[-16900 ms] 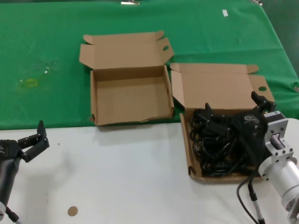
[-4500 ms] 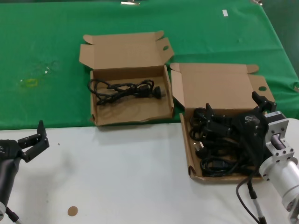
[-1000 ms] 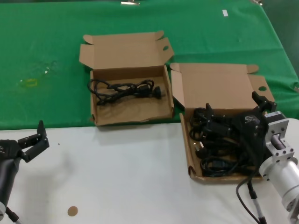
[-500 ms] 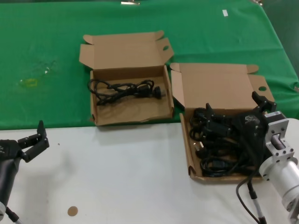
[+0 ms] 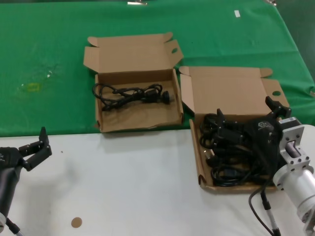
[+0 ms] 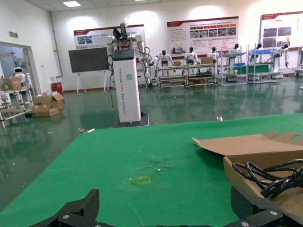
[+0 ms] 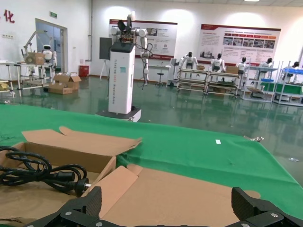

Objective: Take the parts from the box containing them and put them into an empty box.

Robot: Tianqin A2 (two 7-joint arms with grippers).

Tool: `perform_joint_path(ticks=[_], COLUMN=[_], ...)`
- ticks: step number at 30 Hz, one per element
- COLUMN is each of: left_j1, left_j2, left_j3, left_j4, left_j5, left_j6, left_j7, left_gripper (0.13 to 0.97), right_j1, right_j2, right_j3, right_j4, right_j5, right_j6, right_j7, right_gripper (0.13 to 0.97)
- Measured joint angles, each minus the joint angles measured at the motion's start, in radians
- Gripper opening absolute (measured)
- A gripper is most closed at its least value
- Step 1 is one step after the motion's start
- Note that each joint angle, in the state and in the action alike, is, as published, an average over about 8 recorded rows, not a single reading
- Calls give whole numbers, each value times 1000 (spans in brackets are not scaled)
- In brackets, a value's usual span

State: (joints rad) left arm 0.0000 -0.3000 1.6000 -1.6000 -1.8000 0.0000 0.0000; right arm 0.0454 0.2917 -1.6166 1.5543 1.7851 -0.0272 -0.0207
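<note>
The box containing the parts lies at the right with its lid folded back, and a pile of black cables fills it. My right gripper hovers open over that pile, nothing between its fingers. The other box, with a frayed front edge, lies to the left on the green cloth and holds one coiled cable, which also appears as cable and cable. My left gripper rests open at the near left, away from both boxes.
A green cloth covers the far half of the table, and the near half is white tabletop. A small brown disc lies near the front. A yellowish mark is on the cloth at the left.
Since the oldest frame one cable has appeared in the left box, which was empty then. Over the last second nothing has moved.
</note>
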Motion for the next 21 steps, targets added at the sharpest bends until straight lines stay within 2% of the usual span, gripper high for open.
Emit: perform_joint_path(ticks=[21], left_j1=[0], left_j2=[0], left_j3=[0], left_j4=[0], left_j5=[0], left_j6=[0], left_j7=[0], left_gripper=[966], right_j1=[0], right_j2=[0], right_j3=[0], right_j4=[0], right_j5=[0], right_j6=[0], right_j7=[0], right_gripper=[966])
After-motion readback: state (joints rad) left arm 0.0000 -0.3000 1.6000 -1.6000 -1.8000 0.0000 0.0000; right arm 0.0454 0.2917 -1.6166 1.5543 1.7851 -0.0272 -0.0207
